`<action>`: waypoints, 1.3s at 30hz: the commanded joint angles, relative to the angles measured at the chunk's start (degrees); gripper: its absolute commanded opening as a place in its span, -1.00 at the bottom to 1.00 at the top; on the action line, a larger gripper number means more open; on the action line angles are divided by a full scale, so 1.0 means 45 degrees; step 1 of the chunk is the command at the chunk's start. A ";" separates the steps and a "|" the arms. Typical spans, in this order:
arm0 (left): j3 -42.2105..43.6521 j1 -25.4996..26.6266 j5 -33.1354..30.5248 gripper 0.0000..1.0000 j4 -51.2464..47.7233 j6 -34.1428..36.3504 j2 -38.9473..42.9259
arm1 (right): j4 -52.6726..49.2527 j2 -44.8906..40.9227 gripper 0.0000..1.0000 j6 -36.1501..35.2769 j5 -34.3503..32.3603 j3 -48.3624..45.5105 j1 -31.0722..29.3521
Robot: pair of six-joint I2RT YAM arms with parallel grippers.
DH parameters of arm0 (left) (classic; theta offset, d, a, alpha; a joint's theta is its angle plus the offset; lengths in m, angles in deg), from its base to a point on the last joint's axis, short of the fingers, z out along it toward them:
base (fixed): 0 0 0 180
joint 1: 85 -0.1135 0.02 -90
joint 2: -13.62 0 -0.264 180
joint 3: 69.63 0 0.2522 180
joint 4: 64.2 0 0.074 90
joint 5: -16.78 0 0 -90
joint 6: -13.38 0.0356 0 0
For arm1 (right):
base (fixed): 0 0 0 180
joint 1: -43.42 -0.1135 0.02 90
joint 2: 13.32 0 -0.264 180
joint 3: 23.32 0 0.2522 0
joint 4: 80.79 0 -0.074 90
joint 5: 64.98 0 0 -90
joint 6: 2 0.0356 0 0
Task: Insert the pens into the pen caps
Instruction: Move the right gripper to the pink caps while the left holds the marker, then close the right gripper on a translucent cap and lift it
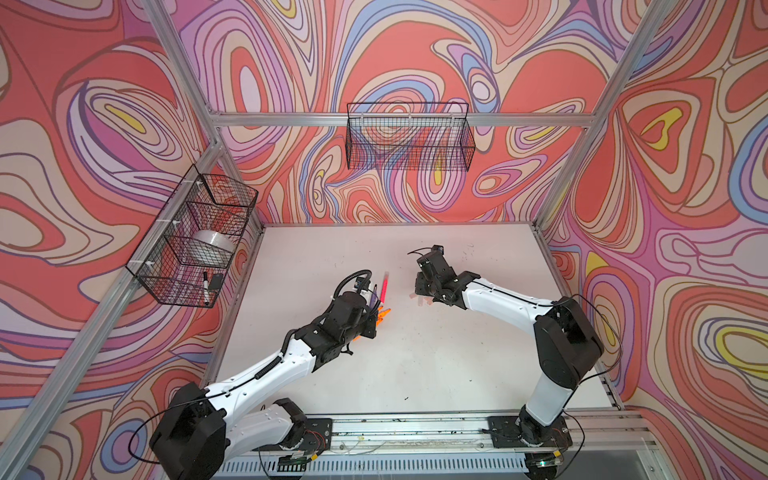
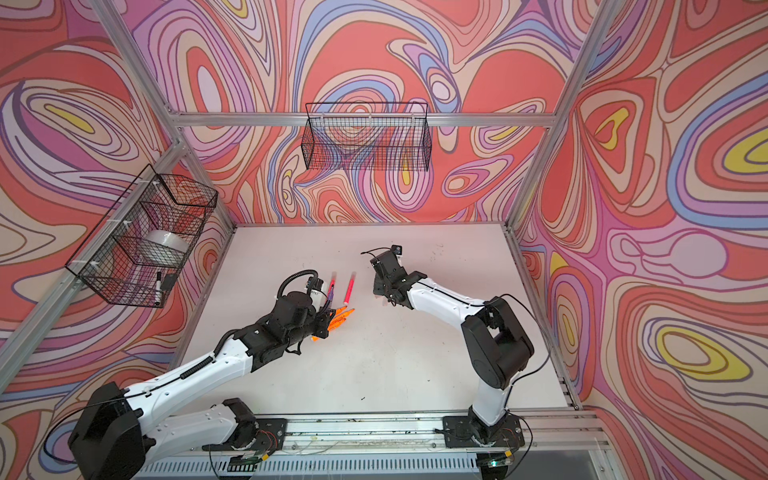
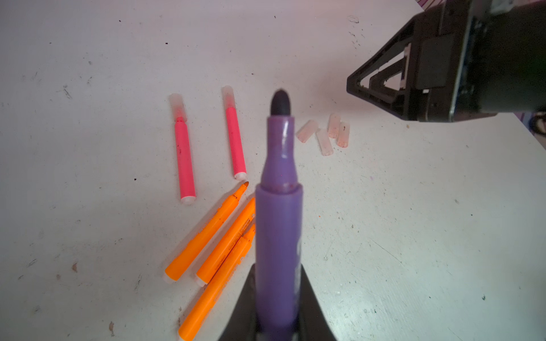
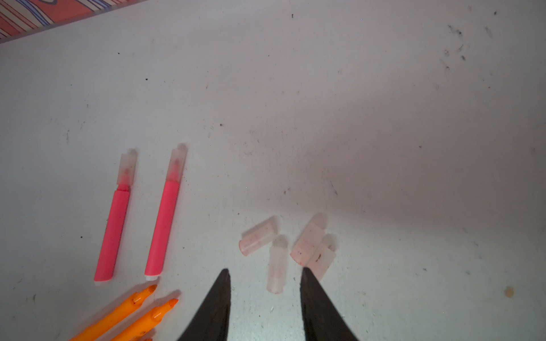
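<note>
Purple plastic, glossy, with a dark rounded tip uncovered: the purple pen (image 3: 279, 224) is clamped in the left gripper (image 3: 277, 274), held off the white table (image 3: 413, 236) and crossing in front of the orange group in the left wrist view. Three orange pens (image 3: 206, 233) lie side by side on the table, tips bare and bodies touching or nearly so. Two pink-red pens (image 3: 184, 159) lie parallel just beyond them, each with a translucent cap (image 3: 177, 106) fitted. Four loose caps (image 4: 258, 239), pale pinkish-clear, lie in a tight cluster near the middle of the table. The right gripper (image 4: 263, 270) has its jaws spread either side of one loose cap (image 4: 277, 265), no contact visible; one finger covers the end of a neighbouring cap (image 4: 320, 261). A wire basket (image 1: 174, 286) on the left wall holds a black-and-white marker (image 1: 205, 286). Count: six pens, six caps, two caps fitted.
</note>
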 commanded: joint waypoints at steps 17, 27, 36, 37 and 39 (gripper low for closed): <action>-0.0074 0.0127 0.0996 -1.00 0.0470 0.0202 -0.0191 | -0.0711 0.2582 -0.47 0.0027 0.0537 0.1098 0.0066; -0.0128 0.0132 0.0964 -1.00 0.0338 0.0170 -0.0144 | -0.0964 0.2850 -0.49 -0.0017 0.0411 0.1039 0.0058; -0.0110 0.0127 0.0993 -1.00 0.0331 0.0153 -0.0046 | -0.1227 0.3406 -0.51 -0.0051 -0.0018 0.1377 0.0068; -0.0116 0.0136 0.0998 -1.00 0.0298 0.0134 -0.0031 | -0.1247 0.3506 -0.51 -0.0091 -0.0024 0.1465 0.0057; -0.0091 0.0131 0.0997 -1.00 0.0296 0.0134 -0.0003 | -0.1339 0.3734 -0.52 -0.0142 -0.0032 0.1665 0.0067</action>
